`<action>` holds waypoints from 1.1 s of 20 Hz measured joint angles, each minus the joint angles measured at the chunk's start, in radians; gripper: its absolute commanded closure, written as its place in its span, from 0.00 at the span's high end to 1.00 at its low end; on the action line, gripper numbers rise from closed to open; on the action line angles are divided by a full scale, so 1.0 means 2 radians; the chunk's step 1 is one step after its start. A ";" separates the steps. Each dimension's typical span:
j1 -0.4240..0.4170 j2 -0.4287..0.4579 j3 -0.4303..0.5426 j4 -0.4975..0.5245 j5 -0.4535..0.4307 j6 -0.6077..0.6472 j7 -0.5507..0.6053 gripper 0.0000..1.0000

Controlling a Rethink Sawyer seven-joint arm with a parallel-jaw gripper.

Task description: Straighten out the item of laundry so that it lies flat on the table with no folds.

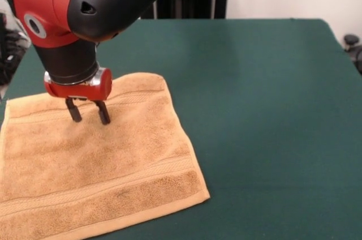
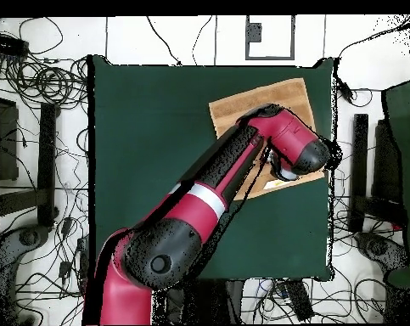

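Note:
The item of laundry, a golden-tan terry towel, lies spread out flat at the left side of the dark green table in the front view, with woven bands near its far and near edges. My gripper hangs over the middle of the towel's far part, open, fingertips just above or touching the pile, nothing held. In the overhead view the towel sits at the table's upper right and the arm covers much of it; the gripper itself is hidden there.
The towel's left edge reaches the table's left edge in the front view. A wide stretch of green surface lies to the right of the towel. Cables and stands surround the table on the floor.

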 measured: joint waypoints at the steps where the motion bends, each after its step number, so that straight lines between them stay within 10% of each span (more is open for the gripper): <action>1: 0.000 0.000 0.000 0.000 0.000 0.000 0.000 1.00; 22: 0.024 0.000 0.000 0.007 0.000 0.000 0.000 1.00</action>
